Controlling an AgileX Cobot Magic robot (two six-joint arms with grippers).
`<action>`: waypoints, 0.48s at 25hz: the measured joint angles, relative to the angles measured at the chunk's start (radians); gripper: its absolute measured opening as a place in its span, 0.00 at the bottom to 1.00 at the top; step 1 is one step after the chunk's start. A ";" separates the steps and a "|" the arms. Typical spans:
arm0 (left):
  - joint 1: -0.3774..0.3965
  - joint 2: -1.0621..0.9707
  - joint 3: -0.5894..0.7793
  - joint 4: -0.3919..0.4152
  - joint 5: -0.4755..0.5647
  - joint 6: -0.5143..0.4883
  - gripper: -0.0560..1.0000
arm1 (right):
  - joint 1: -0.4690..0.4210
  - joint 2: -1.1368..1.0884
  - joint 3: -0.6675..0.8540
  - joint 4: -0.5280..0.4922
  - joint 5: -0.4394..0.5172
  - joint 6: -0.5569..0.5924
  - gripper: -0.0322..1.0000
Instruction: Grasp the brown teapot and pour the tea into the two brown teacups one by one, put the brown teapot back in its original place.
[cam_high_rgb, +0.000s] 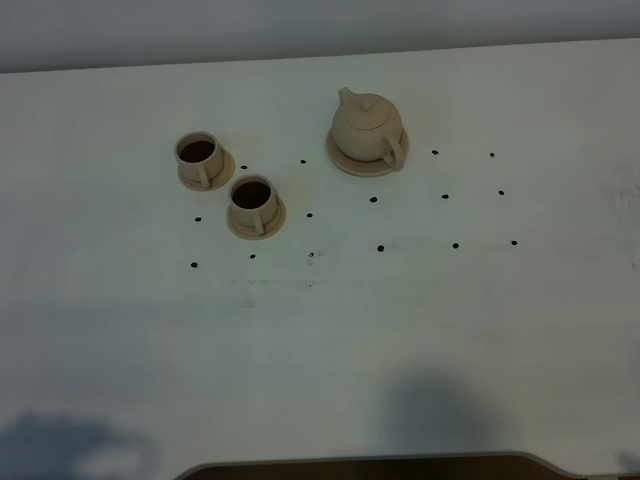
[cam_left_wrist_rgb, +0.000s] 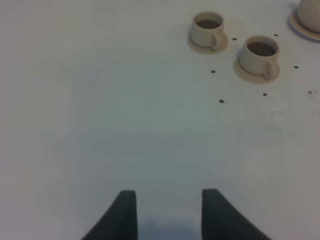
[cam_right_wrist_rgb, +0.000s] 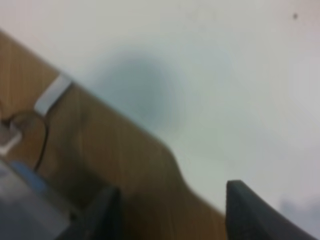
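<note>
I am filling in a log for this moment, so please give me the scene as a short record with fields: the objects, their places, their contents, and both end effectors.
teapot: pale tan round ceramic teapot, lid on, upright on its round saucer, right of the cups
far cup: small pale tan cylindrical teacup on a saucer, holds dark reddish-brown tea
near cup: matching pale tan teacup on a saucer, holds dark tea
surface: white table with small dark dots
left end effector: open, empty, far from the cups
right end effector: open, empty, over the table edge
</note>
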 joint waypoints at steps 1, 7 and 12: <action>0.000 0.000 0.000 0.000 0.000 0.000 0.37 | 0.000 0.000 0.012 0.000 -0.028 0.001 0.47; 0.000 0.000 0.000 0.000 0.000 0.000 0.37 | 0.000 0.001 0.032 0.001 -0.085 0.003 0.47; 0.000 0.000 0.000 0.000 0.000 0.000 0.37 | 0.000 0.001 0.033 0.000 -0.085 0.003 0.47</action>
